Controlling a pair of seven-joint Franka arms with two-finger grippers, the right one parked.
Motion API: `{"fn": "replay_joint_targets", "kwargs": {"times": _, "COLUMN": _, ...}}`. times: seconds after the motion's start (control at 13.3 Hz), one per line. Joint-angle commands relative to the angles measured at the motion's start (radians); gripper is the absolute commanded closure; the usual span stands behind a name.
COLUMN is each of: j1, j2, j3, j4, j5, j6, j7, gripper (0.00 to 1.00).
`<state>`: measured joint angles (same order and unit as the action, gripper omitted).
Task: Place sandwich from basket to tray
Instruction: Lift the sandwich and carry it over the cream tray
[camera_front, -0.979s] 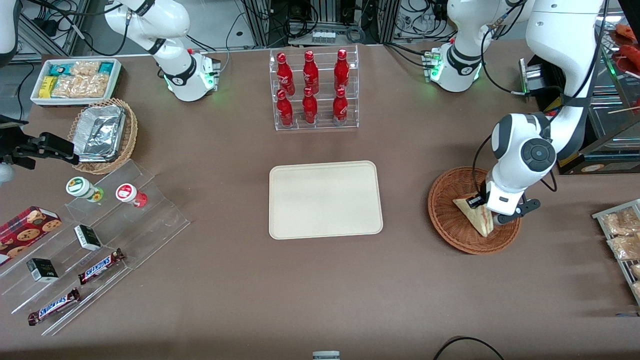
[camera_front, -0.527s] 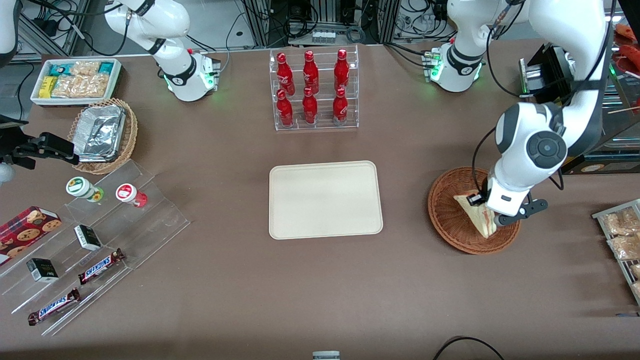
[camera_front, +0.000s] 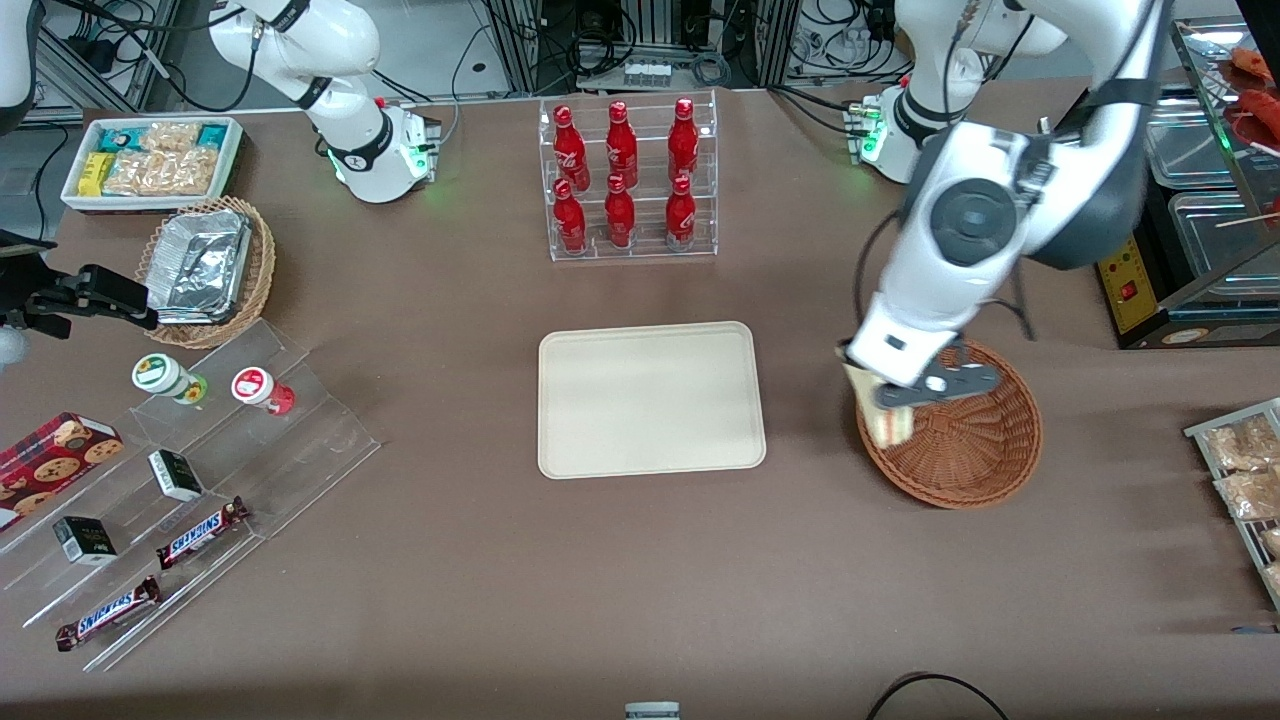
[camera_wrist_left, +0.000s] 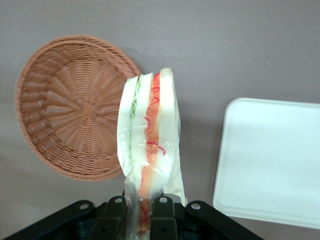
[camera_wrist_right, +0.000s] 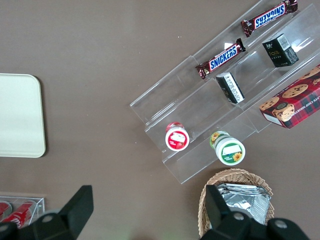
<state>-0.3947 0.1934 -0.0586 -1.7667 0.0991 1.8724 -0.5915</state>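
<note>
The sandwich (camera_wrist_left: 150, 145), a wrapped wedge of white bread with red-orange and green filling, hangs in the air with my gripper (camera_wrist_left: 141, 212) shut on its upper end. In the front view the sandwich (camera_front: 887, 424) is above the rim of the reddish-brown wicker basket (camera_front: 975, 440), on the rim's tray-ward edge, and my gripper (camera_front: 893, 400) holds it well above the table. The basket (camera_wrist_left: 65, 107) has nothing in it. The cream tray (camera_front: 650, 398) lies flat at the table's middle, bare, and the tray (camera_wrist_left: 272, 160) shows beside the sandwich in the wrist view.
A clear rack of red bottles (camera_front: 627, 180) stands farther from the front camera than the tray. A wire rack of snack packets (camera_front: 1243, 470) sits at the working arm's end. A tan basket with foil containers (camera_front: 205, 268) and stepped acrylic shelves (camera_front: 190, 480) lie toward the parked arm's end.
My gripper has lifted the sandwich out of the basket and carried it toward the tray, and the arm has swung over with it. The basket is left empty.
</note>
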Motion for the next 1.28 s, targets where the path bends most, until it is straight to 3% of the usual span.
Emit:
{"fn": "replay_joint_targets", "kwargs": {"times": 0.0, "j1": -0.087, "j2": 0.088, "j3": 0.013, "j4": 0.097, "j5": -0.022, "j6": -0.018, "j7": -0.063, "gripper": 1.0}}
{"fn": "replay_joint_targets", "kwargs": {"times": 0.45, "j1": -0.263, "j2": 0.342, "j3": 0.013, "j4": 0.268, "j5": -0.028, "j6": 0.034, "j7": -0.138, "gripper": 1.0}}
{"fn": "replay_joint_targets", "kwargs": {"times": 1.21, "j1": -0.403, "j2": 0.497, "j3": 0.014, "j4": 0.277, "j5": -0.018, "j6": 0.185, "j7": -0.179, "gripper": 1.0}}
